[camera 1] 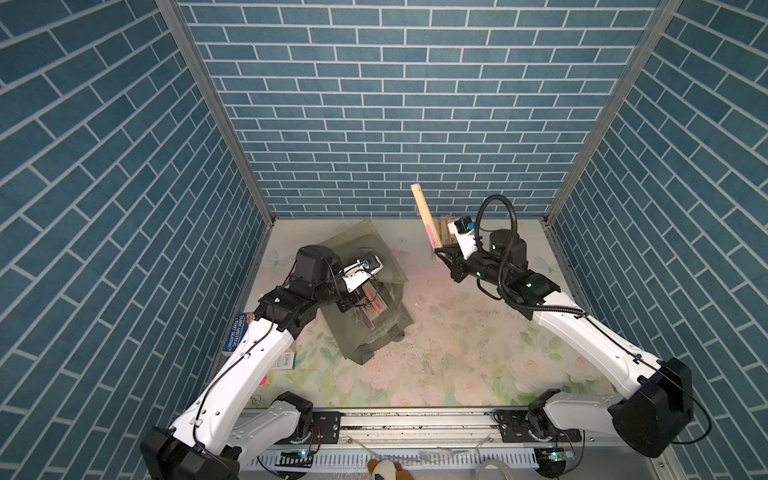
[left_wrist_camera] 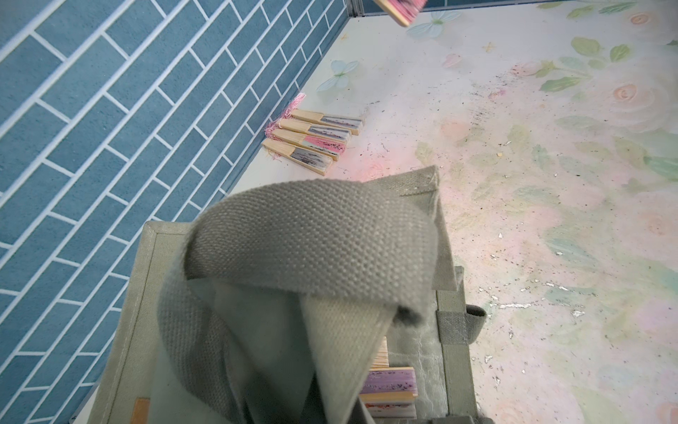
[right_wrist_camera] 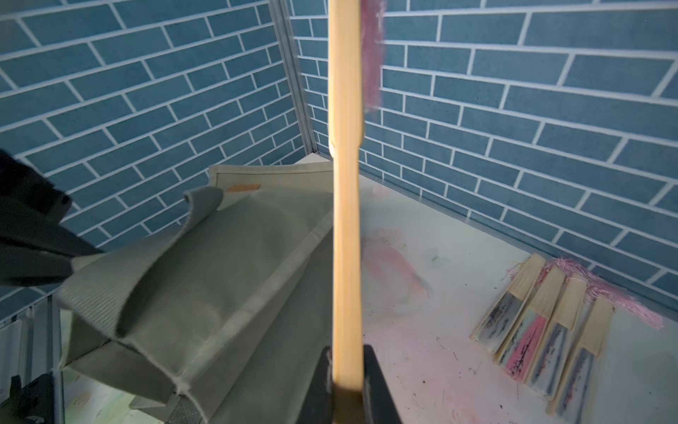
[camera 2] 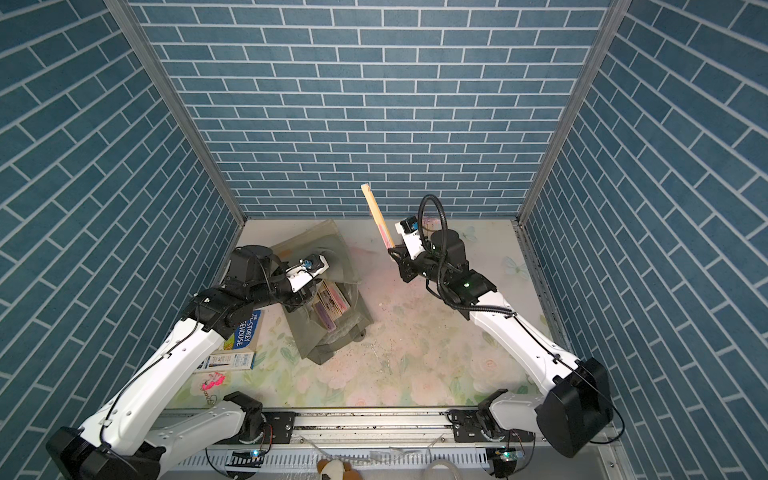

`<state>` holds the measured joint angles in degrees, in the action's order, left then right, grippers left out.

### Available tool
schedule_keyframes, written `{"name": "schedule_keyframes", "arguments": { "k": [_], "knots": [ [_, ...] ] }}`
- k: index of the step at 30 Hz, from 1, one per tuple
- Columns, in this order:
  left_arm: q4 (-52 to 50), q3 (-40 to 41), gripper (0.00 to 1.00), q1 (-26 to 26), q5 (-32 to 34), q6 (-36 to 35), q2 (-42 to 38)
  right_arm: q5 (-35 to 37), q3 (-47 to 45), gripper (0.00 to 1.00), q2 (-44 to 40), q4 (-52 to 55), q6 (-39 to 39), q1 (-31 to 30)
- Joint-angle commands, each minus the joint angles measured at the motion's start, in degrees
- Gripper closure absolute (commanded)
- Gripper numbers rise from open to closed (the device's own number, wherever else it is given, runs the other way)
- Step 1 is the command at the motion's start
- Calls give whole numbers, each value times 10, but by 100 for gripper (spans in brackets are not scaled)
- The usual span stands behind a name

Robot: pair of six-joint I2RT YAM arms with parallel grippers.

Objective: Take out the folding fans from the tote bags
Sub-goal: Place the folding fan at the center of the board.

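The grey-green tote bag (camera 1: 376,328) lies on the table left of centre, its mouth held up. My left gripper (camera 1: 348,304) is shut on the tote bag's strap (left_wrist_camera: 312,238), which drapes over its fingers and hides them in the left wrist view. Several folding fans (camera 1: 371,311) (left_wrist_camera: 389,389) show inside the bag's mouth. My right gripper (camera 1: 440,252) (right_wrist_camera: 346,358) is shut on one folding fan (camera 1: 424,218) (right_wrist_camera: 345,183), held upright above the table right of the bag, pink tassel (right_wrist_camera: 372,55) at its top. Several more fans (left_wrist_camera: 315,141) (right_wrist_camera: 543,330) lie in a row by the back wall.
A blue printed book (camera 2: 245,330) and a small flat box (camera 2: 228,360) lie at the left edge under my left arm. A pink keychain (camera 2: 212,380) lies near the front left. Blue brick walls close off three sides. A plush toy (camera 1: 386,469) sits beyond the front rail.
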<state>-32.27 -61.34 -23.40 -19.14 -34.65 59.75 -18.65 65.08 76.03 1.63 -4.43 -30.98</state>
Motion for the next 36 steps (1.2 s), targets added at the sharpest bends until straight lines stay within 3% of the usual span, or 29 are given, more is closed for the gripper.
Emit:
{"name": "schedule_keyframes", "arguments": {
  "k": [1, 10, 17, 29, 36],
  "knots": [
    [9, 6, 100, -1, 9, 2, 2, -40, 40, 100, 34, 29, -19, 48],
    [10, 6, 100, -1, 6, 3, 0, -91, 137, 100, 164, 71, -53, 196],
    [11, 9, 100, -1, 9, 3, -3, -133, 255, 100, 322, 153, -85, 292],
    [12, 9, 100, -1, 9, 2, -2, -196, 441, 100, 562, 294, -88, 340],
    [12, 10, 100, -2, 10, 2, -2, -236, 487, 100, 621, 348, -93, 337]
  ]
}}
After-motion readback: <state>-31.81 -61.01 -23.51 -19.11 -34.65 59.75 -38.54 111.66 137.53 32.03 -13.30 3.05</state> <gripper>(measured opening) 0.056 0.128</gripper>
